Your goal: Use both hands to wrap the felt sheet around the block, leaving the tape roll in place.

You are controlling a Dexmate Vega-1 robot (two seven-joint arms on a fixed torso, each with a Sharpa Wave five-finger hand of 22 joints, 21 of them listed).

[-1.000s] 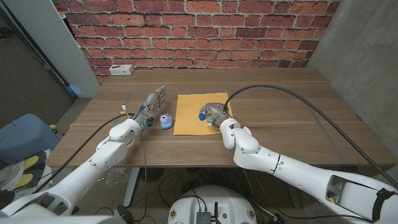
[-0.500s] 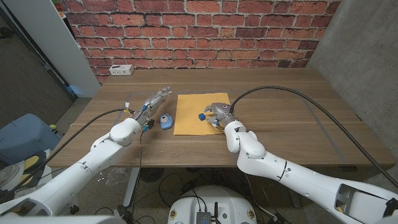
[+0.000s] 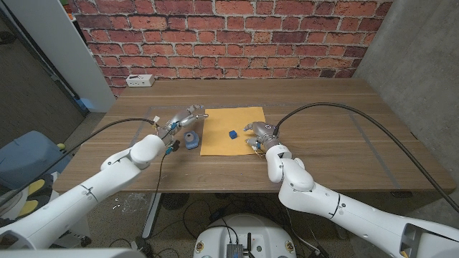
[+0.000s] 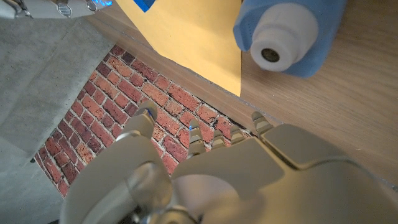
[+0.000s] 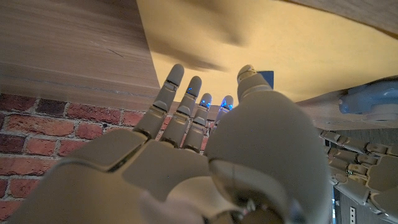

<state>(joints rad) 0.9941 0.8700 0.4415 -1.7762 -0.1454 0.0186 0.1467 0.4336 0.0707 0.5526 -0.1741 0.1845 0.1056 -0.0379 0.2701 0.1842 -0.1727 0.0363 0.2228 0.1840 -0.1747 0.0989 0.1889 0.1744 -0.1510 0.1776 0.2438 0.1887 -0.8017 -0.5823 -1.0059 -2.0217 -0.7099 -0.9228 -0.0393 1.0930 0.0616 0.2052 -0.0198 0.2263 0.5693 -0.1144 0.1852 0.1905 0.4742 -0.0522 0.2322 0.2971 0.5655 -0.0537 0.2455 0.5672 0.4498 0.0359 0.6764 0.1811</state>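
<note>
A mustard felt sheet (image 3: 226, 120) lies flat on the table's middle, with a small blue block (image 3: 233, 133) on it. My right hand (image 3: 259, 133) hovers at the sheet's right edge, fingers apart, holding nothing, a little to the right of the block. The blue-and-white tape roll (image 3: 191, 139) stands just off the sheet's left edge. Just behind the roll, my left hand (image 3: 183, 120) reaches toward that edge with fingers stretched out and empty. The left wrist view shows the roll (image 4: 291, 34) and the sheet (image 4: 186, 34). The right wrist view shows the block (image 5: 267, 77) past my fingertips (image 5: 175, 73).
A white power strip (image 3: 139, 80) lies at the table's back left, below the brick wall. Black cables trail from both arms over the wooden table (image 3: 344, 122). Bare wood lies to the right of the sheet and along the front edge.
My right hand has come off the block and drawn back to the sheet's right edge, leaving the block uncovered. My left hand has swung right, to behind the tape roll.
</note>
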